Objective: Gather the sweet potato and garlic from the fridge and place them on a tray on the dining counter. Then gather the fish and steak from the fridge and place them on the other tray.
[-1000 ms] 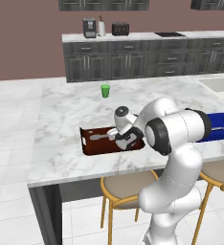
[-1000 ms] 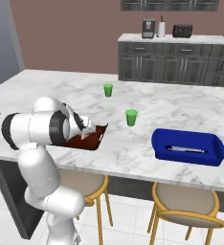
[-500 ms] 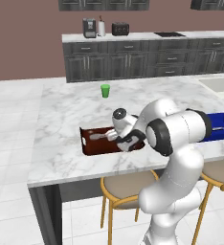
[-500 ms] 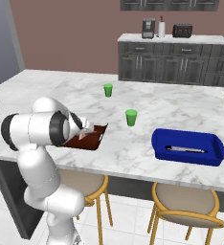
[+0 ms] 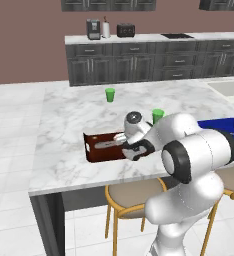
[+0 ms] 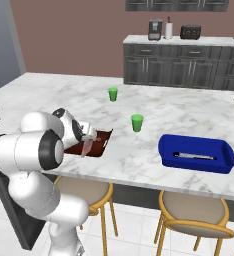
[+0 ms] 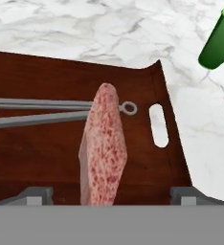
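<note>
Fingers [image 7: 112, 195] newly spread wide, steak [image 7: 103, 148] upright between them over brown tray [image 7: 47, 158], hand view adding tongs [image 7: 42, 112] beneath

Fingers opened over the other tray [image 7: 75, 158].
Since a second ago my gripper [image 7: 109, 196] has gone from closed on the steak [image 7: 103, 148] to jaws spread wide, one fingertip [image 7: 35, 195] at each side, apart from the meat. The steak now stands on edge between them above the tray floor.

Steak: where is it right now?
In the hand view the steak stands on edge between the open gripper fingers, over the brown tray, beside the tongs.
</note>
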You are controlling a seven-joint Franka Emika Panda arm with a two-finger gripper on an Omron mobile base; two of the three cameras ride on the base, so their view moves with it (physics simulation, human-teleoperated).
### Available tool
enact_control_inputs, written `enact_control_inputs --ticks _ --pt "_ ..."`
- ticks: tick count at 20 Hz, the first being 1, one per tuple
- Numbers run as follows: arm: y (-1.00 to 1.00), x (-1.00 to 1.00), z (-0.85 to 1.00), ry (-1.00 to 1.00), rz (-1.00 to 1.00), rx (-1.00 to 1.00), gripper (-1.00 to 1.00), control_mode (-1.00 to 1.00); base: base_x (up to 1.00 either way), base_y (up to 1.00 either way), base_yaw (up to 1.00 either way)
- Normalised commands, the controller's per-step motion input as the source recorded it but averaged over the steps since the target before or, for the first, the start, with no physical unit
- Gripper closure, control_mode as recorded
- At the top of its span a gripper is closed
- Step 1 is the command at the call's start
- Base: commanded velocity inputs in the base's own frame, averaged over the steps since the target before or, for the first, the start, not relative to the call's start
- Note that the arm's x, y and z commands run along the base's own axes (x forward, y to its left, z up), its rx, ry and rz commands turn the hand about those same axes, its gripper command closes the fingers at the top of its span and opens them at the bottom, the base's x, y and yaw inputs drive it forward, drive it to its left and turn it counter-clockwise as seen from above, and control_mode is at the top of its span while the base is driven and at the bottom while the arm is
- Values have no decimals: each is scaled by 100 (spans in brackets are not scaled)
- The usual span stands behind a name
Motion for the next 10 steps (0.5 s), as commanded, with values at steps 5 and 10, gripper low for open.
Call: enact_control_inputs --ticks 5,10 --pt "-1 4 68 2 0 10 -100 -100 0 0 0" --pt "0 -2 59 1 0 9 -100 -100 0 0 0"
